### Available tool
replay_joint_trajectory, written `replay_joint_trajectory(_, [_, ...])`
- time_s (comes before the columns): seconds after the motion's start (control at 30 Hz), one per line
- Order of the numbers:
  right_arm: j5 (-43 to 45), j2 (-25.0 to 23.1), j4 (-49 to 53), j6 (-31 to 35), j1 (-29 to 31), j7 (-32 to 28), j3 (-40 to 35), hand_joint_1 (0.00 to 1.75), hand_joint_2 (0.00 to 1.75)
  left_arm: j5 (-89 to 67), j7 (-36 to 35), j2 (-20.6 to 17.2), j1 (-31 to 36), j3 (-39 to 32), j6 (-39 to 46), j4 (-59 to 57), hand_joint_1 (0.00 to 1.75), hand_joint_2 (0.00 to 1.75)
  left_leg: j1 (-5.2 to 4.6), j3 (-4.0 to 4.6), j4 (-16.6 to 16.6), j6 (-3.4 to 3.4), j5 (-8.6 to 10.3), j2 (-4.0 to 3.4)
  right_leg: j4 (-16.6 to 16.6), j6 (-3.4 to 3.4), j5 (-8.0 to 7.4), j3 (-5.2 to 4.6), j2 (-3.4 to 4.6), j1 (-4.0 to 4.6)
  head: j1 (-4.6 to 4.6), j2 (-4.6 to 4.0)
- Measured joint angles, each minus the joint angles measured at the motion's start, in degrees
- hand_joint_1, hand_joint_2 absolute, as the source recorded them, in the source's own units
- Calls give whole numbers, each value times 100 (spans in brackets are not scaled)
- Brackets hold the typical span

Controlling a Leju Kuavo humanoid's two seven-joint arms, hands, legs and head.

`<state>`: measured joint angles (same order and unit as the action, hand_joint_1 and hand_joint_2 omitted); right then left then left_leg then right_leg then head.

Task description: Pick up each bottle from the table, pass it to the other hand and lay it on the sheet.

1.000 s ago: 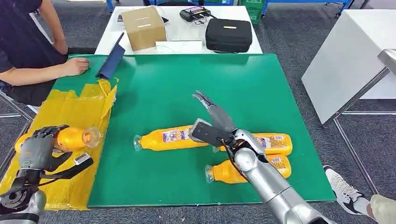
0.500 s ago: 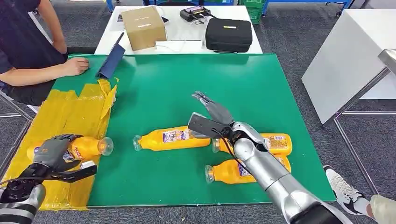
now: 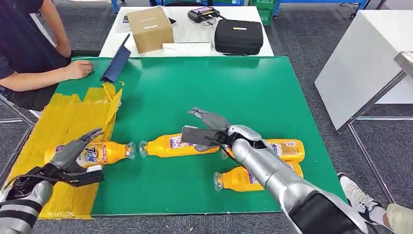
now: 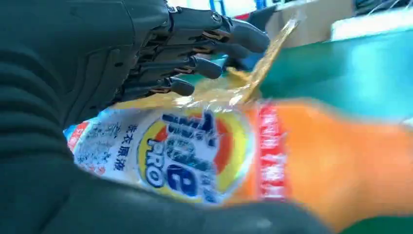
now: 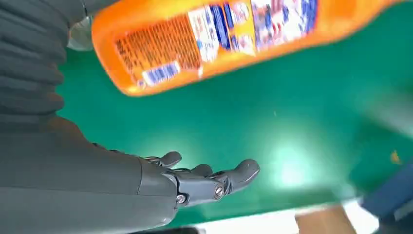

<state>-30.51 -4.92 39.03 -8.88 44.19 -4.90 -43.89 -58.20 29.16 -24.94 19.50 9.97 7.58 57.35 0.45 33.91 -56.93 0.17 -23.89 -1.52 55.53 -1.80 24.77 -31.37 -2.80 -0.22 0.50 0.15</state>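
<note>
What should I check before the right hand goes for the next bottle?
1. Left hand has let go of the delivered bottle: ok, fingers spread above it.
2. Delivered bottle fully on the yellow sheet: not ok, its cap end pokes over the sheet's edge onto the green mat.
3. Right hand empty: ok, fingers open, nothing held.
4. Next bottle reachable: ok, it lies on its side just under the right hand.
5. Neighbouring bottles clear: cannot tell, the arm hides where the two behind it meet.
6. Person's hand out of the way: ok, resting at the far corner.
</note>
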Motion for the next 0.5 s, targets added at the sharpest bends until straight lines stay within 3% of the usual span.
replay_joint_trajectory(0.2, [-338, -172, -705, -290, 171, 35, -471, 0, 175, 1467, 900, 317, 140, -59, -360, 19, 0, 0, -1, 4, -1, 0, 0, 3, -1, 0, 0, -3, -4, -3, 0, 0])
replay_joint_trajectory(0.5, [-557, -339, -1250, -201, 212, 140, -835, 0, 175, 2555, 928, 796, 156, -249, -732, 405, 0, 0, -13, 3, -2, 0, 0, 2, 0, -1, 0, -5, -4, -4, 0, 0])
